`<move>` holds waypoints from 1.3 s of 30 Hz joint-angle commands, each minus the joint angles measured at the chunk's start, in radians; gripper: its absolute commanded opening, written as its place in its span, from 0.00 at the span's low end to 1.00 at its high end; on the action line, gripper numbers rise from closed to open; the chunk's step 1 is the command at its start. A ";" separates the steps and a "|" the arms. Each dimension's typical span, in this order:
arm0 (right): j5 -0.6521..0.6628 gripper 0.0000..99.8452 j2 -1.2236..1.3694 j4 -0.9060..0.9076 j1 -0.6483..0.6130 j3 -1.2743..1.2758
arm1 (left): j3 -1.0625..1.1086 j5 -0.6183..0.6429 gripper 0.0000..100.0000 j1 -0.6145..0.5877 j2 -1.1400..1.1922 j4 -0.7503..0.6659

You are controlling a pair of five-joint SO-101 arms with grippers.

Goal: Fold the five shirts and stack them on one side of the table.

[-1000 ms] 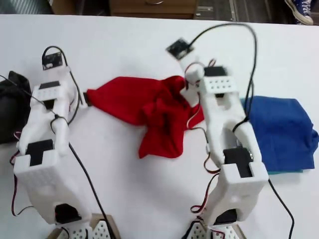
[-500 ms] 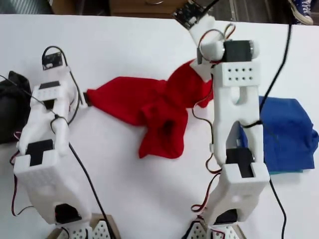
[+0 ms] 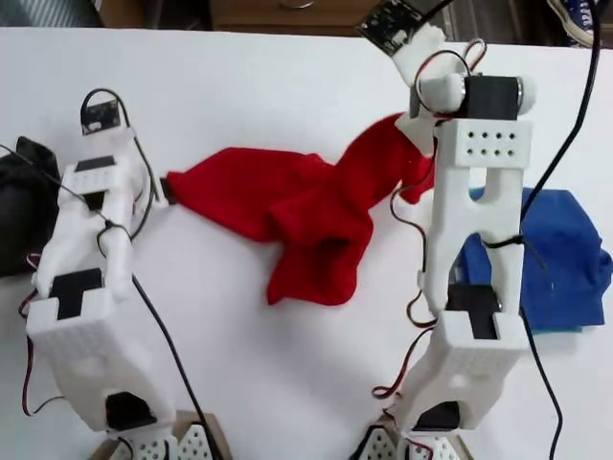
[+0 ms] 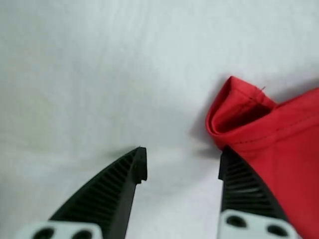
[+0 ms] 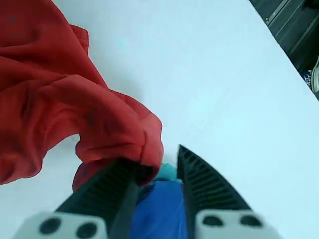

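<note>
A red shirt (image 3: 287, 206) lies crumpled in the middle of the white table (image 3: 239, 86). One part of the shirt is pulled up and to the right, where my right gripper (image 3: 414, 134) stands partly open at it. In the right wrist view the red shirt (image 5: 65, 109) hangs bunched at the right gripper (image 5: 152, 167), with blue cloth (image 5: 159, 214) below. My left gripper (image 4: 182, 164) stands open low over the table, and the red shirt's folded corner (image 4: 239, 114) touches one finger (image 4: 239, 184). In the high view the left gripper (image 3: 161, 190) sits at the shirt's left tip.
A folded blue shirt (image 3: 565, 259) lies at the right side of the table, partly under the right arm. A black garment (image 3: 19, 206) sits at the left edge beside the left arm. Cables trail from both arms.
The right arm has risen and swung toward the far right, drawing part of the red shirt up with it. The left arm has stayed still.
</note>
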 commanded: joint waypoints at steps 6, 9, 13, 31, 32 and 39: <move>-0.138 0.18 -0.062 0.062 -0.048 0.028 | -0.045 0.005 0.26 -0.009 -0.005 -0.009; -0.173 0.18 -0.117 0.064 -0.127 0.124 | -0.045 0.041 0.26 -0.021 -0.005 -0.009; -0.178 0.18 -0.239 0.061 -0.251 0.262 | -0.047 0.084 0.26 -0.057 -0.005 -0.009; -0.153 0.18 -0.542 -0.025 -0.392 0.867 | -0.042 0.089 0.26 -0.057 -0.005 -0.023; -0.141 0.18 -0.568 -0.058 -0.427 0.919 | -0.042 0.091 0.26 -0.058 -0.005 -0.023; -0.181 0.18 -0.673 -0.340 -0.561 1.304 | -0.042 0.150 0.26 -0.098 -0.006 -0.023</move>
